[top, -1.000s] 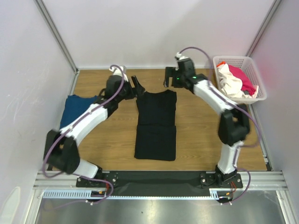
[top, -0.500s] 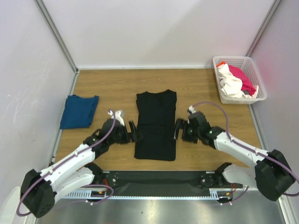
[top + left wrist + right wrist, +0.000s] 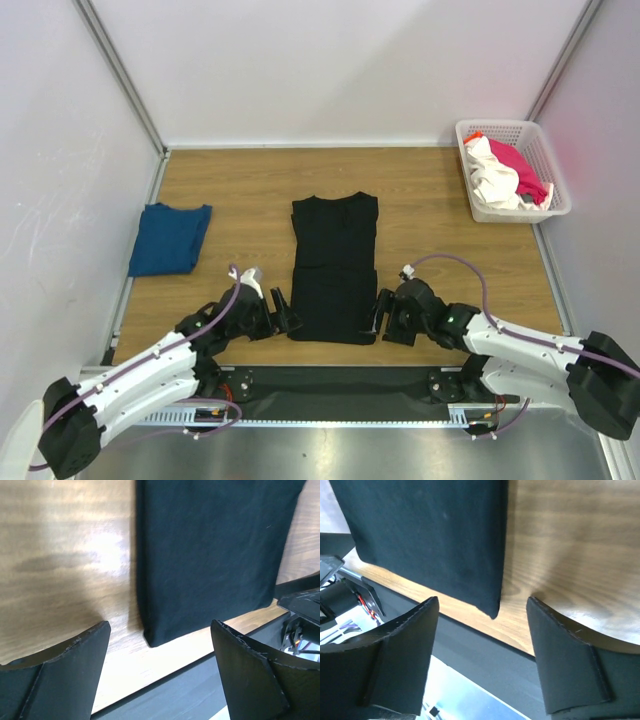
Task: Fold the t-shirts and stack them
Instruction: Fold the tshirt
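The large black cloth t-shirt (image 3: 334, 265), already narrowed lengthwise, lies flat in the middle of the wooden table (image 3: 430, 210); left claw (image 3: 282, 310) and right claw (image 3: 380, 315) gape wide, empty, at its near corners. Likely next: pinch both hem corners, fold them toward the collar

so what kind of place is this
Probably a lab test cell for robot laundry folding: plain white panel walls box in a wooden table, the left arm and right arm are bolted to a base plate, and a white lattice basket holds shirts.

Blk tee (image 3: 334, 270), blue tee (image 3: 168, 238), wht basket (image 3: 515, 213)
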{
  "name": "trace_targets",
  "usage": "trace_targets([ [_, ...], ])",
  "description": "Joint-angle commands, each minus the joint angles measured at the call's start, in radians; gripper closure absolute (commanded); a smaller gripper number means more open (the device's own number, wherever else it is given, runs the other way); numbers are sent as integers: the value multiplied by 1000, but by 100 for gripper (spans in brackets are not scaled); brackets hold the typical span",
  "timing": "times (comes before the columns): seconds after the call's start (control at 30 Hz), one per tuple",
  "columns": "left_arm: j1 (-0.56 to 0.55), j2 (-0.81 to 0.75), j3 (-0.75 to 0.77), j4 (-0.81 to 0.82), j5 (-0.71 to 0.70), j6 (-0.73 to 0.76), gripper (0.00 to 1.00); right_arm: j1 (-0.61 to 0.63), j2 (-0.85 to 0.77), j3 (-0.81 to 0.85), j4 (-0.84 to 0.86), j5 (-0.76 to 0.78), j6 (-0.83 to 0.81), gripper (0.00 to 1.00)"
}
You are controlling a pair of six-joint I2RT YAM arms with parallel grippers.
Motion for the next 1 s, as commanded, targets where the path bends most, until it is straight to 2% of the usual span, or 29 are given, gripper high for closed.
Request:
trace_targets([
  [0.0,-16,-3,-28,20,-10,-46,12,40,23,-8,12,50,74,25],
  [0.4,-41,54,-50,52,-12,-57,17,89,27,-60,29,77,133,49],
  [0.73,-79,-22,-48,-57,-87,-135,27,92,59,-45,32,132,121,52],
  [0.97,-99,25,-68,-13,-92,-158,33,92,60,-52,32,145,126,63],
])
